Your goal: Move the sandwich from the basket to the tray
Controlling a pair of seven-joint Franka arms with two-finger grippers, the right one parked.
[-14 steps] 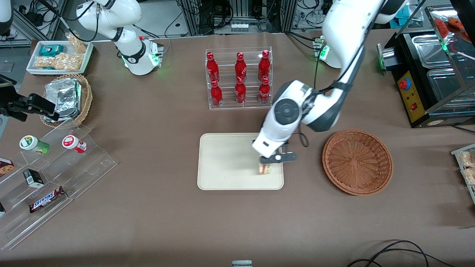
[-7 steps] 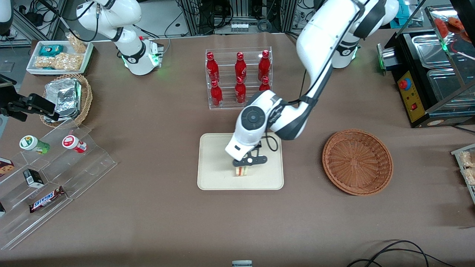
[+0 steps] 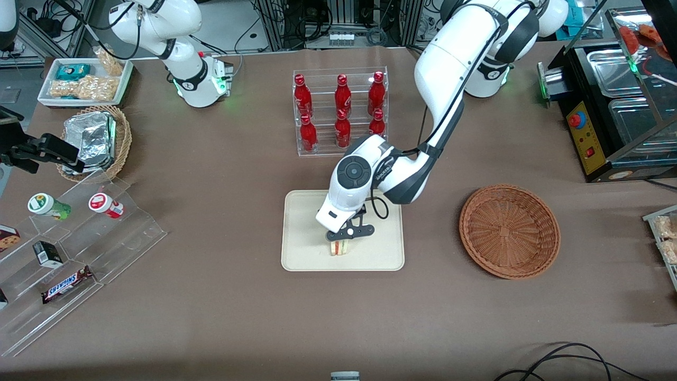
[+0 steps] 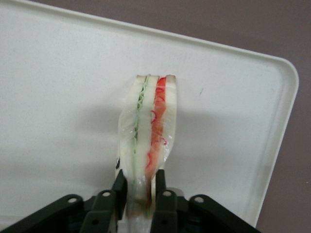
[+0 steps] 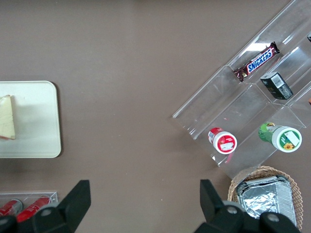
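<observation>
The wrapped sandwich (image 3: 339,247) (image 4: 148,131), white bread with green and orange-red layers, stands on edge on the cream tray (image 3: 301,254) (image 4: 58,82), near its middle. My gripper (image 3: 344,239) (image 4: 139,187) hangs straight above the tray, shut on the sandwich's upper end, one black finger on each bread face. The right wrist view shows a pale slice of the sandwich (image 5: 6,124) on the tray (image 5: 39,116). The reddish-brown basket (image 3: 509,230) sits beside the tray toward the working arm's end, with nothing in it.
A clear rack of red bottles (image 3: 341,111) stands farther from the front camera than the tray. Toward the parked arm's end are a clear stepped stand with snacks (image 3: 74,248), a tan basket of foil packets (image 3: 95,140) and a white snack tray (image 3: 84,82).
The gripper carried the sandwich from the tray's edge nearest the basket toward the tray's middle and lowered it; it was still shut on it throughout.
</observation>
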